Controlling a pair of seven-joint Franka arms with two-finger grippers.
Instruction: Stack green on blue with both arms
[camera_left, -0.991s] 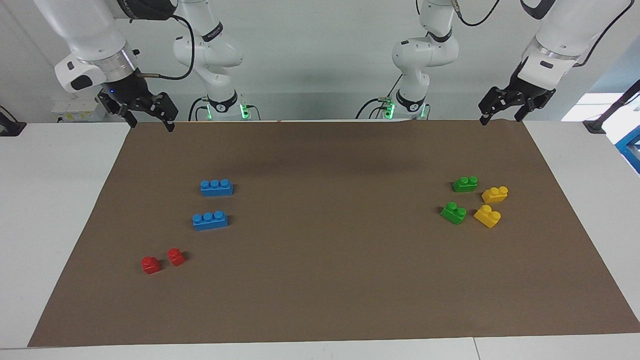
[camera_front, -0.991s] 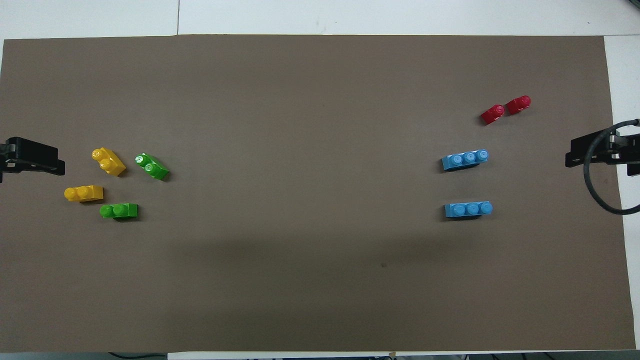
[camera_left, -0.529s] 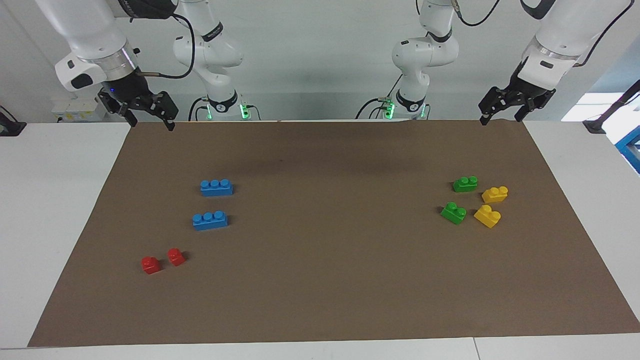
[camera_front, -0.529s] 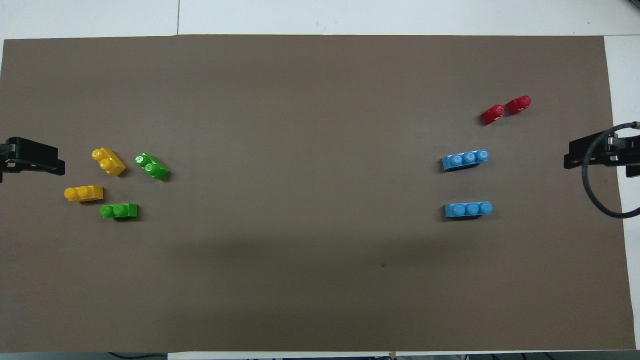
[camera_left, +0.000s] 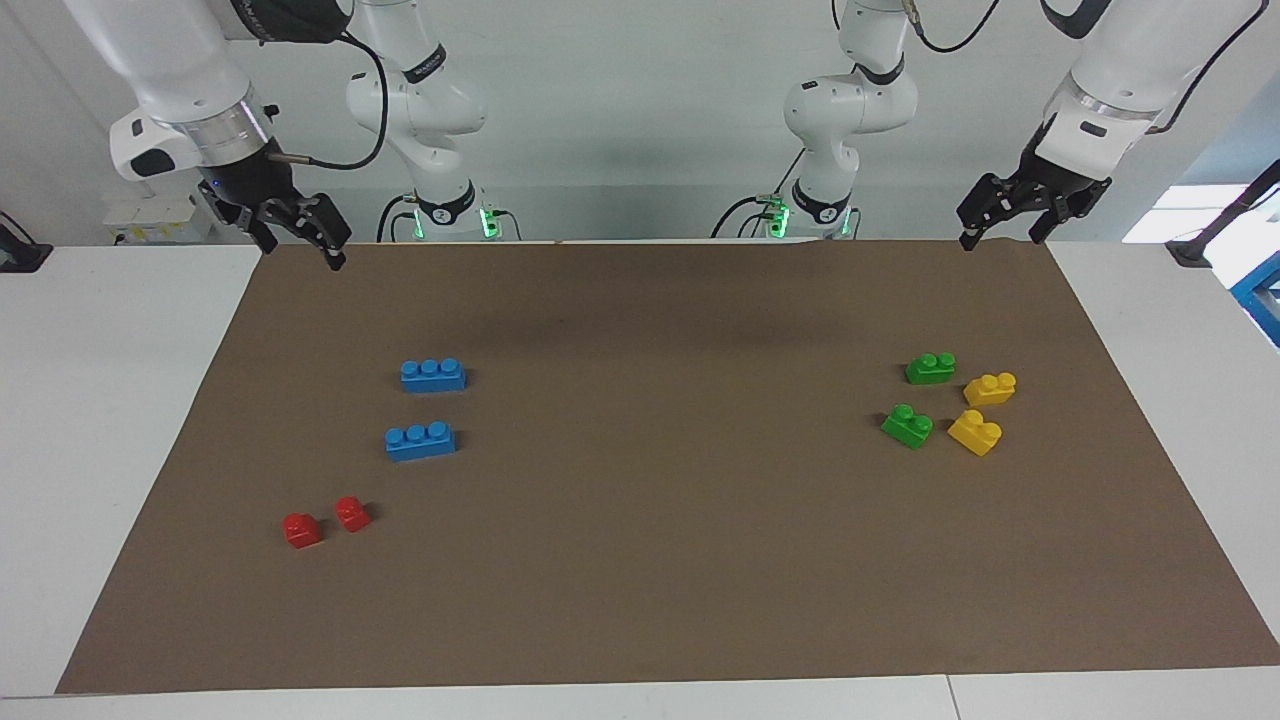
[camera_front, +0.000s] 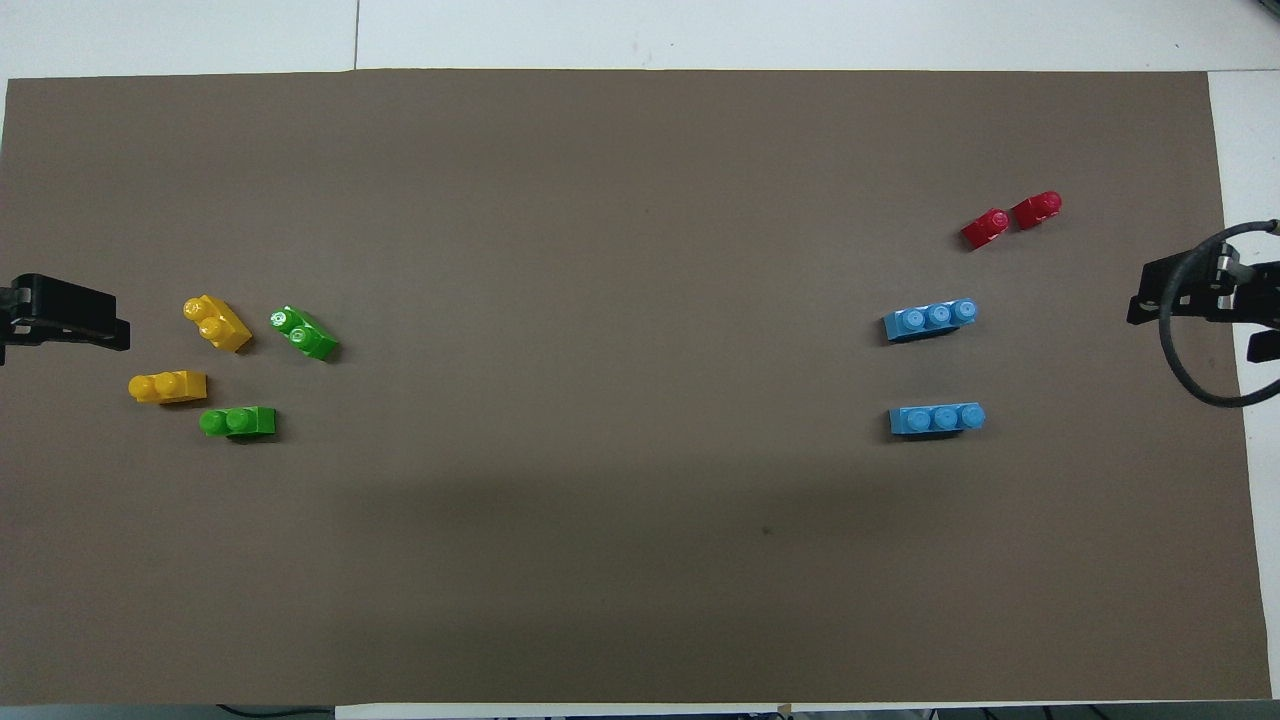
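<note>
Two green bricks lie on the brown mat toward the left arm's end; in the overhead view they are the nearer one and the farther one. Two blue bricks lie apart toward the right arm's end, also in the overhead view. My left gripper hangs open and empty over the mat's edge at its end. My right gripper hangs open and empty over the mat's edge at its end.
Two yellow bricks lie beside the green ones, closer to the left arm's end. Two small red bricks lie closer to the right arm than the blue ones. The brown mat covers the white table.
My right gripper has turned a little and shifted slightly above the mat's edge. The left arm and all the bricks have not moved.
</note>
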